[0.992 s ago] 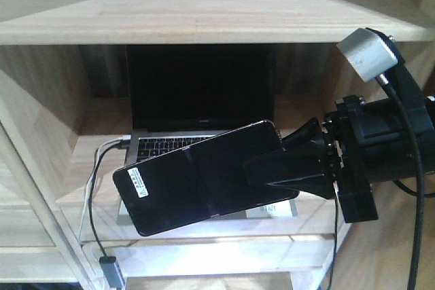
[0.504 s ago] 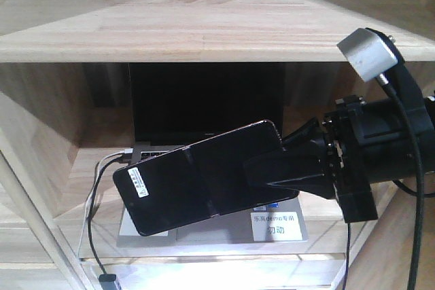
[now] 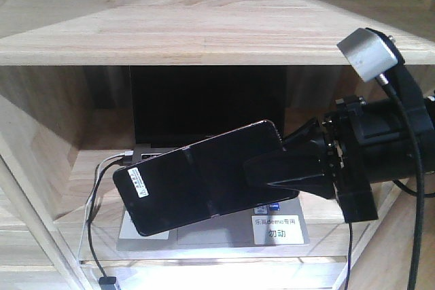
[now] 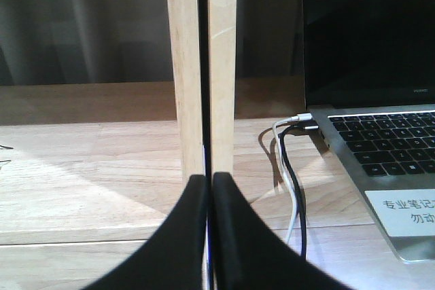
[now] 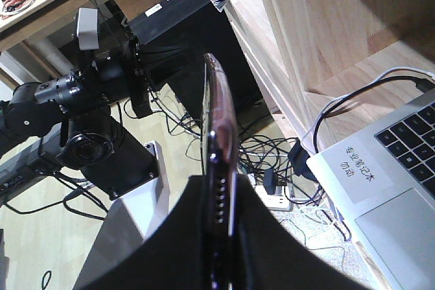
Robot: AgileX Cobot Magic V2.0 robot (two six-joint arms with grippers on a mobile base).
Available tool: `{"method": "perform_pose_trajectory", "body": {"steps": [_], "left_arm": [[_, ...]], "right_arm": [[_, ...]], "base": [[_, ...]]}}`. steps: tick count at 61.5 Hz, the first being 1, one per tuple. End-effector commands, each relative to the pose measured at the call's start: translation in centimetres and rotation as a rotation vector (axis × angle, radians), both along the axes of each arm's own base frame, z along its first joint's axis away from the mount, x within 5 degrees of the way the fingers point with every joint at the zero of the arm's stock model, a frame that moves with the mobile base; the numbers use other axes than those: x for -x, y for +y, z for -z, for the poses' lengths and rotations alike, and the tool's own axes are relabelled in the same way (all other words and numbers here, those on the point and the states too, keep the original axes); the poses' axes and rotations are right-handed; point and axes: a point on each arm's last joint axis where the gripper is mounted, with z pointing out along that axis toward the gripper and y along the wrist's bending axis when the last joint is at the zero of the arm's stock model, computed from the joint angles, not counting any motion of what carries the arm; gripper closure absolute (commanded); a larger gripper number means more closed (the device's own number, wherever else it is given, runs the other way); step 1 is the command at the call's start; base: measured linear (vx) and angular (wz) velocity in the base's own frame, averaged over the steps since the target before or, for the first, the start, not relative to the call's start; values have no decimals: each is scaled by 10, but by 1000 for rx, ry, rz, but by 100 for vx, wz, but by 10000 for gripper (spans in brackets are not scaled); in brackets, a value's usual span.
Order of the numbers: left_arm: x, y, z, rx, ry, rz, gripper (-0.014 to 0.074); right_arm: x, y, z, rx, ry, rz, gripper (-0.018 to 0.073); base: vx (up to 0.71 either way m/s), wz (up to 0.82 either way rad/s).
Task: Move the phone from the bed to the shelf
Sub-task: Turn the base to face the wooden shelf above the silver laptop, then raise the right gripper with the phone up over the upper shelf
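Observation:
The phone (image 3: 183, 188), glossy black with a white barcode sticker at its left end, hangs tilted in the air in front of the shelf (image 3: 204, 25), over the laptop's front. My right gripper (image 3: 255, 174) reaches in from the right and is shut on the phone's right end. The right wrist view shows the phone (image 5: 219, 113) edge-on, pinkish rim up, pinched in the right gripper (image 5: 221, 181). My left gripper (image 4: 209, 180) is shut with nothing held, facing a shelf upright (image 4: 221, 66). The bed is out of view.
An open grey laptop (image 3: 204, 100) with a dark screen stands on the shelf's lower board and carries a white label (image 3: 275, 229). A white and a black cable (image 4: 292, 168) run off its left side. The floor below has more cables and a power strip (image 5: 272, 198).
The shelf boards and laptop sit lower in the front view than a second ago. Phone and right gripper hold their place in the frame, so the phone stands higher against the shelf.

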Motion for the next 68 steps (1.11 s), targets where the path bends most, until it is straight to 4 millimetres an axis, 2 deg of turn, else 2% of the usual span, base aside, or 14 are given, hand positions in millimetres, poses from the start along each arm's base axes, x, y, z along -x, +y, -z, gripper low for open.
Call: {"method": "perform_pose_trajectory", "body": {"steps": [1,68], "left_arm": [[-1,1,-6,11,-75,-7,596],[-1,1,-6,11,-75,-7,596]], "right_arm": [[11,2,-19,-102,-6,-59,561],[10,3,-22,-129,-9,-47,561]], "base": [[0,0],[0,0]]}}
